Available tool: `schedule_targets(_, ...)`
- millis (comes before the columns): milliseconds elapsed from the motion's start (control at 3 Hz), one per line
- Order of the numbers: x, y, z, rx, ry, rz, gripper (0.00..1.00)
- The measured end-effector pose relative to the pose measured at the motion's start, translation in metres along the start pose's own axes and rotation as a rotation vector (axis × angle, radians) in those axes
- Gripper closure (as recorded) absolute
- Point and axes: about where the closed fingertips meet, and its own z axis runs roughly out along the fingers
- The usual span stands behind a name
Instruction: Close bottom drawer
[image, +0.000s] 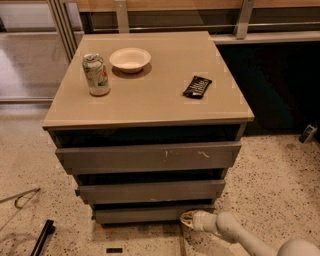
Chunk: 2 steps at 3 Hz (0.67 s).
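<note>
The bottom drawer (145, 214) is the lowest of three grey fronts on the cabinet. It stands out only a little, with a thin dark gap above it. My gripper (186, 218) is low at the drawer's right end, its tip against or very near the front. The white arm (235, 231) runs off to the lower right. The middle drawer (150, 191) and the top drawer (147, 157), with pale scratch marks, sit above it.
On the tan cabinet top (150, 102) are a drink can (96, 74), a white bowl (130, 59) and a dark wrapped bar (197, 86). Speckled floor lies around. A black tool (42, 237) and a cord (20, 198) lie at the lower left.
</note>
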Motion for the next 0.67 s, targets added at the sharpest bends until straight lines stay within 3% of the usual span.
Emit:
schedule_targets(333, 0.0, 0.001, -0.001, 0.0, 0.0, 0.0, 1.0)
schedule_targets(667, -0.002, 0.028, -0.022, -0.149, -0.012, 0.037, 1.0)
